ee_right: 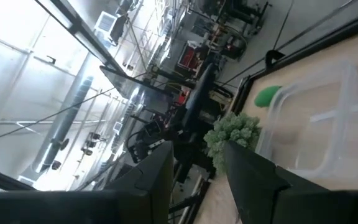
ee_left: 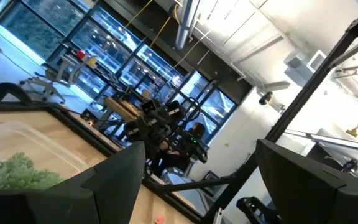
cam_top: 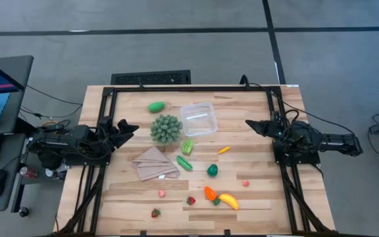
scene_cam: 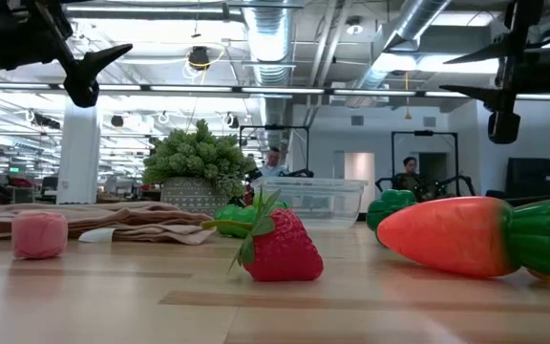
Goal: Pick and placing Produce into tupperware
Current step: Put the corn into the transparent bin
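The toy produce lies scattered on the wooden table: a green pod (cam_top: 156, 106) by the far edge, a light green piece (cam_top: 187, 145), a dark green pod (cam_top: 184, 162), a green pepper (cam_top: 212, 170), a carrot (cam_top: 210, 193), a banana (cam_top: 229, 201) and small strawberries (cam_top: 191, 200). The clear tupperware (cam_top: 198, 118) stands upright next to the spiky green ball (cam_top: 166, 129). My left gripper (cam_top: 131, 128) hovers open at the table's left edge. My right gripper (cam_top: 250, 124) hovers open at the right edge. Both are raised above the table, as the low view shows.
A tan folded cloth (cam_top: 154, 164) lies flat, nearer than the spiky ball. A dark frame (cam_top: 193, 87) runs around the table's far and side edges. Bare wood shows between the tupperware and my right gripper. People sit in the room beyond (scene_cam: 410, 172).
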Action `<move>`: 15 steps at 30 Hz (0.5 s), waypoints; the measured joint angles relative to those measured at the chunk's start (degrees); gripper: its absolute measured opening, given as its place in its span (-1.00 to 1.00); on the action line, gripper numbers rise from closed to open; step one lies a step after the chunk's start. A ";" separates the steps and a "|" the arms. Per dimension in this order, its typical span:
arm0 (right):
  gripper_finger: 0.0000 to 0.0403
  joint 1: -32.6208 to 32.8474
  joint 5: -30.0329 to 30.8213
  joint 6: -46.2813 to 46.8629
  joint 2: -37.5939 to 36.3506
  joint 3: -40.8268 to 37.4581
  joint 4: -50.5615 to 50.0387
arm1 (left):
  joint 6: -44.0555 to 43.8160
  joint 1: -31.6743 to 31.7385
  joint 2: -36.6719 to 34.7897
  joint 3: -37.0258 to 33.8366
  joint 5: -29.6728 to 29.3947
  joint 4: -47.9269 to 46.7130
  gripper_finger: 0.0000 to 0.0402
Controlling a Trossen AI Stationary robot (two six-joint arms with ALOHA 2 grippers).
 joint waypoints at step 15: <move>-0.33 1.25 -0.26 -4.93 0.00 0.00 -0.71 | -2.41 0.02 0.00 0.00 -25.50 -12.57 0.48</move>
